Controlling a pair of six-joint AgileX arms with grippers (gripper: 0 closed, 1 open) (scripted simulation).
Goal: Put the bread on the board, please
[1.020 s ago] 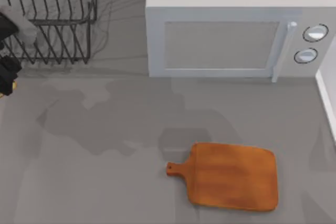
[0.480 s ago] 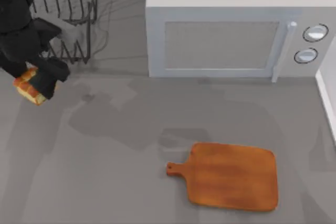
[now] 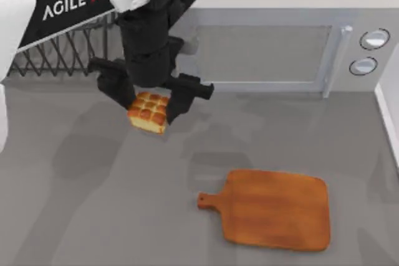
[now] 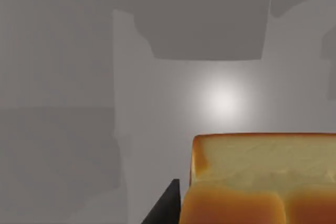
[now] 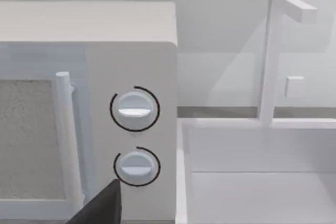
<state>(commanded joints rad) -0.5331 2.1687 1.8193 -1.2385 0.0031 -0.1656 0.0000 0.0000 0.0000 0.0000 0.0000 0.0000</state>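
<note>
Our left tool (image 3: 151, 96) has swung from the worktop's left edge toward centre, pinching the bread (image 3: 149, 111) aloft. So transport is underway; the board (image 3: 277, 210) lies well apart, bare. Bread: glossy gridded top, pale sides. Board: flat grained wood, knobbed handle.

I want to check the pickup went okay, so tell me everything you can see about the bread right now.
The bread is a small square block of pull-apart rolls with a glossy golden-brown gridded top and pale yellow sides. It is held between the fingers of the left gripper, one dark finger on each side, and sits slightly turned in the top view. It is left of and beyond the board, in front of the microwave, not yet on the board. The left wrist view shows its pale side and browned crust close up.
</note>
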